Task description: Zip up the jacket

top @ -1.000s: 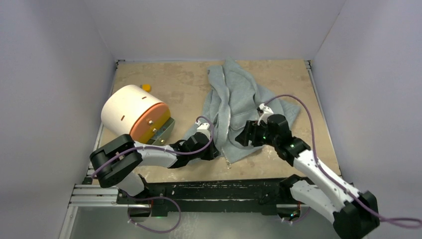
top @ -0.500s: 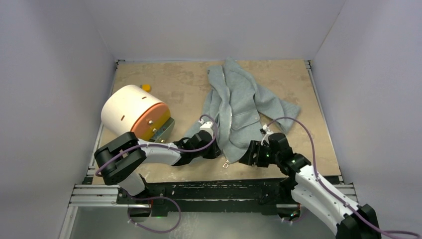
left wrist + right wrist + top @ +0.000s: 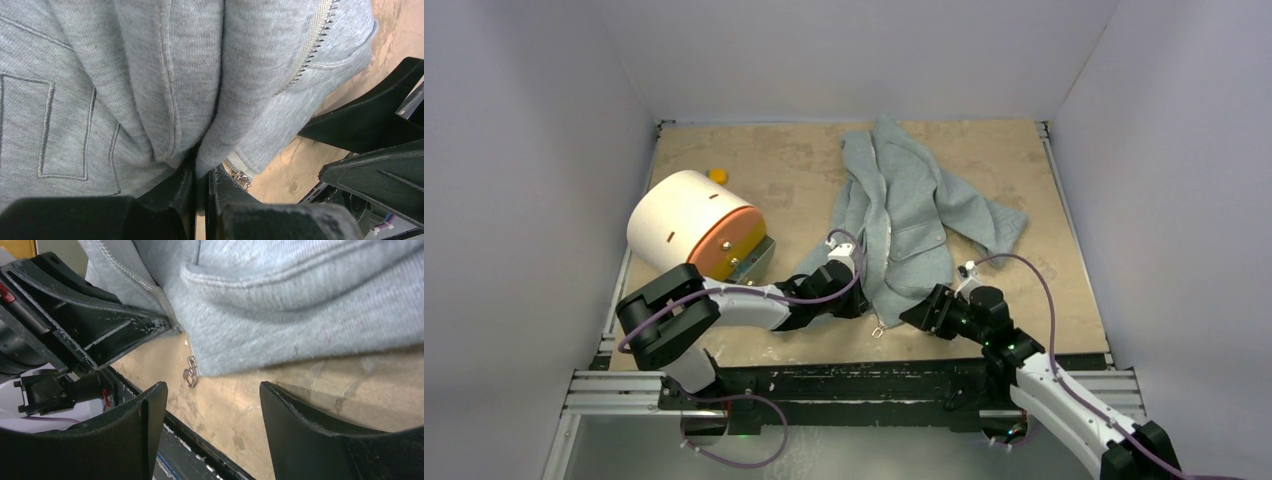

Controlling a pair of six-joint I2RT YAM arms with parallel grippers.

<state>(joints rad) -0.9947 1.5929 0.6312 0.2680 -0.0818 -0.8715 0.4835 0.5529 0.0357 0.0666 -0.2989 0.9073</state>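
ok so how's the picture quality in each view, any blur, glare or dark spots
Top external: even, soft light, sharp, no glare. Left wrist: jacket knit crisp, left gripper dark and slightly soft at the bottom. Right wrist: zipper pull sharp, right gripper slightly soft.

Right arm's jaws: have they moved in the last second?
Yes. The right arm drew its jaws back off the jacket, toward the table's near edge; they now sit open beside the hem.

White cylinder [image 3: 679, 218] (orange-faced), small yellow object [image 3: 717, 176] behind
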